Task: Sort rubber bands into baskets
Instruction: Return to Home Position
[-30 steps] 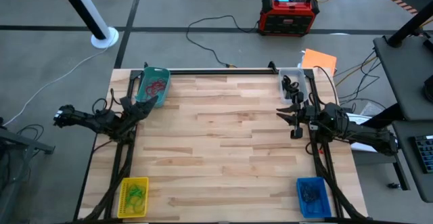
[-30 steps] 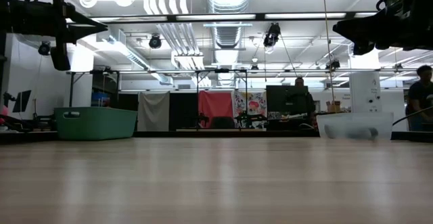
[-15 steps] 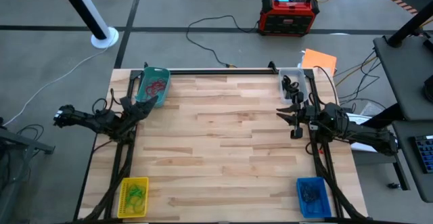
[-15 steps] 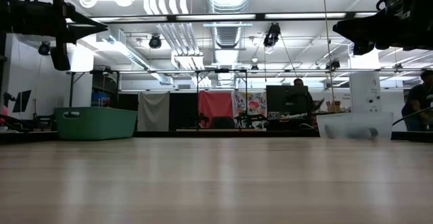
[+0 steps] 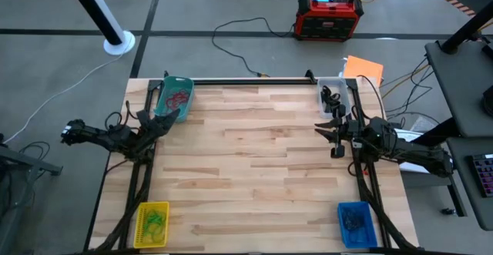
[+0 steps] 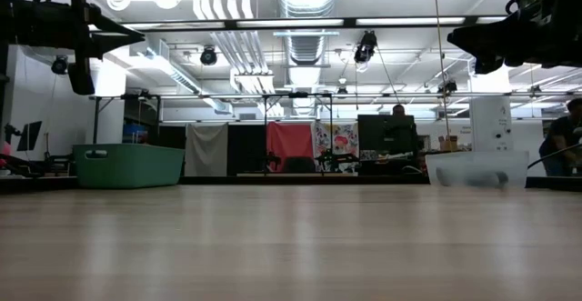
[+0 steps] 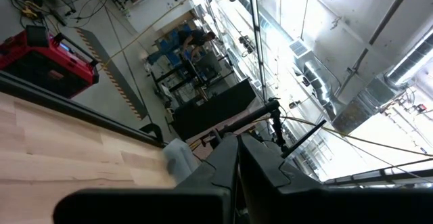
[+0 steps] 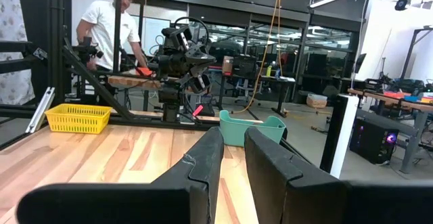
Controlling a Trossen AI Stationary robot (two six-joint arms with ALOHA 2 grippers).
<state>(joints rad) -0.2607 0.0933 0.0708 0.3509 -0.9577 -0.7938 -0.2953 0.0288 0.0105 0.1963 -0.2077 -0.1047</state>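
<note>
Both arms held up, opp. sides; L pincer (image 5: 169, 115) fingers pressed together, R pincer (image 5: 323, 130) fingers slightly apart.

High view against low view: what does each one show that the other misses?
Only the high view: the yellow basket and blue basket, the red rubber bands, the red-and-black box. Only the low view: the room behind, with a person at the right. Both: the teal basket, the clear basket, the table, the left gripper by the teal one, the right gripper by the clear one.
</note>
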